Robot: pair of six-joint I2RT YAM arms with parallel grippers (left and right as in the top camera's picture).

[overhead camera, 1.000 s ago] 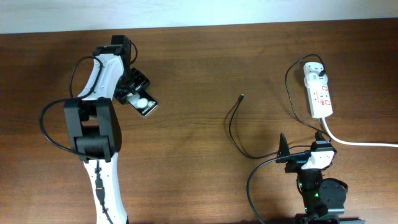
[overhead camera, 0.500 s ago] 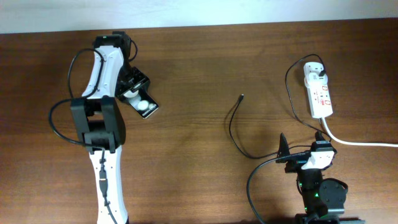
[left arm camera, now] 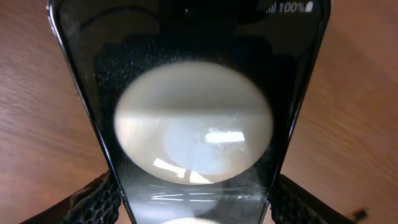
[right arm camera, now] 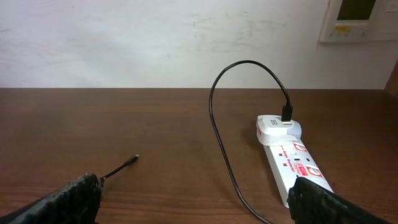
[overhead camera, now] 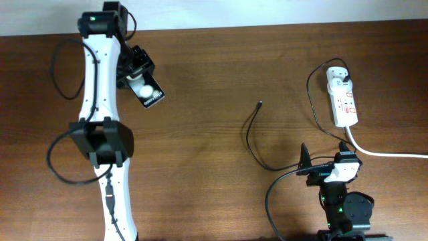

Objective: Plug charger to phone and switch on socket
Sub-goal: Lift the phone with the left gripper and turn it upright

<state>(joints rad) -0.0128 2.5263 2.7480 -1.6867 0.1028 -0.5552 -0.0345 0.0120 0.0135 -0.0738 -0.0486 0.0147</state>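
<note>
The left arm stretches long up the table (overhead camera: pixel 214 60) toward its far edge. The left tool (overhead camera: pixel 138 79) is clamped on one end of the phone (overhead camera: pixel 150 94), whose glossy face runs straight out ahead of the fingers (left arm camera: pixel 93 198) and fills the wrist view. The right arm sits folded at the near edge with the right tool (right arm camera: pixel 196 205) spread apart and empty; the charger (right arm camera: pixel 211 112) loops ahead of it, its connector tip (right arm camera: pixel 132 160) lying ahead to the left and the socket (right arm camera: pixel 292 163) ahead to the right, both well apart from the tool.
</note>
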